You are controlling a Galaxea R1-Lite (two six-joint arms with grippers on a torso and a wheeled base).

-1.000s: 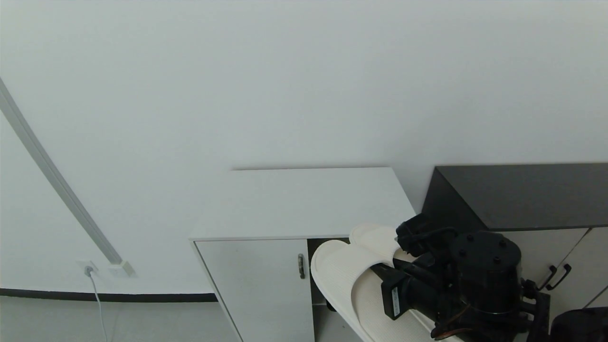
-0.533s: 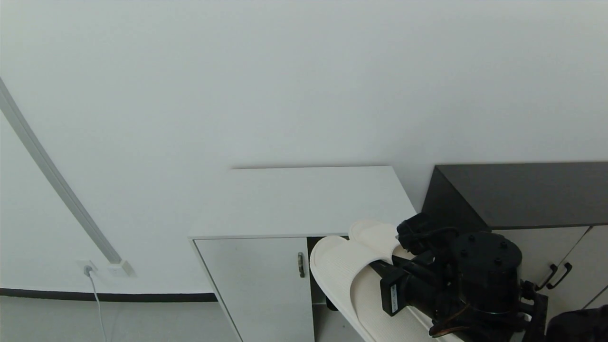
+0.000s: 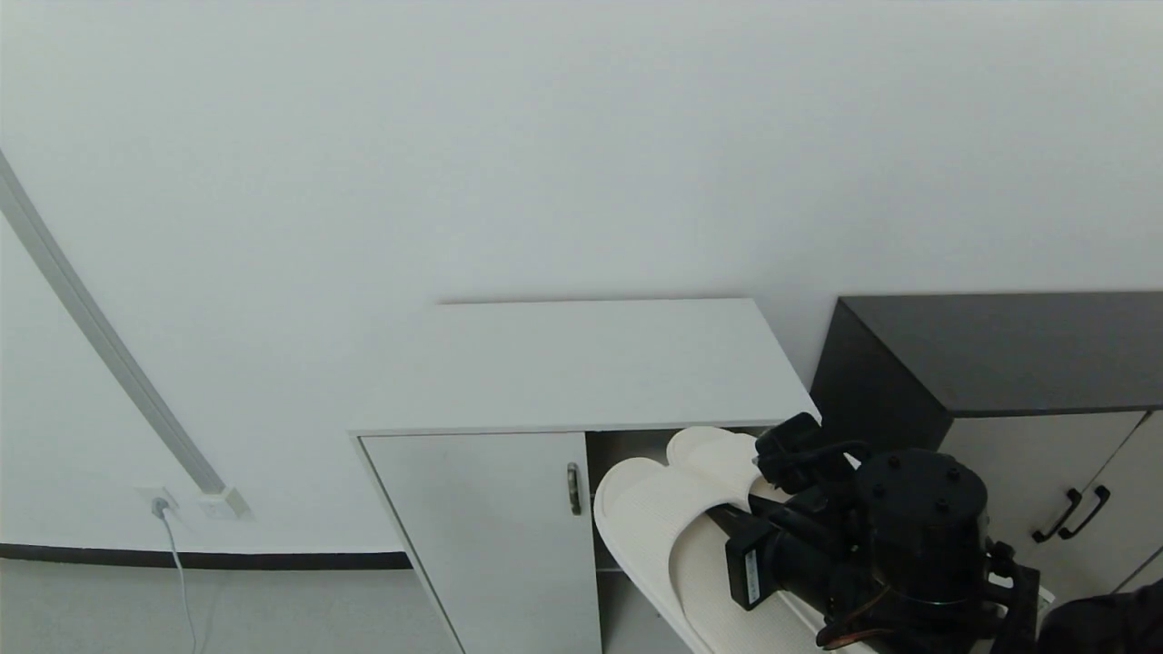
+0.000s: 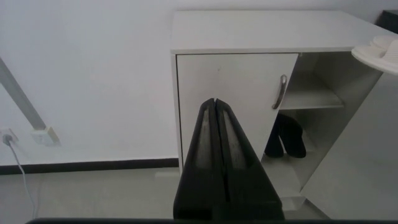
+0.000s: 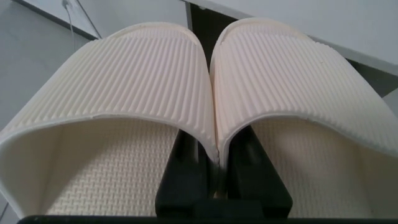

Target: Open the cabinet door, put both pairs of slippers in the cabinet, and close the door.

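Observation:
A pair of cream ribbed slippers [image 3: 654, 518] hangs side by side in front of the white cabinet [image 3: 591, 363], toes level with its open right half [image 3: 627, 450]. My right gripper [image 3: 720, 516] is shut on their inner edges; in the right wrist view its black fingers [image 5: 186, 171] pinch both slippers [image 5: 143, 81] together. The cabinet's left door [image 3: 491, 536] is shut, its handle [image 3: 572, 488] at the inner edge. My left gripper [image 4: 215, 106] is shut on nothing and held off the left door [image 4: 230, 106], the slippers [image 4: 380, 48] off to one side.
Inside the open half are a shelf [image 4: 311, 99] and a dark pair of shoes [image 4: 286, 135] below it. The swung-out right door [image 4: 367, 149] stands beside the opening. A dark-topped cabinet [image 3: 999, 354] stands close on the right. A wall socket with a cable [image 3: 159, 504] is low on the left.
The whole head view has shifted, with the cabinets now higher in it, so the camera has moved. The slippers only look lower against the cabinet opening than before.

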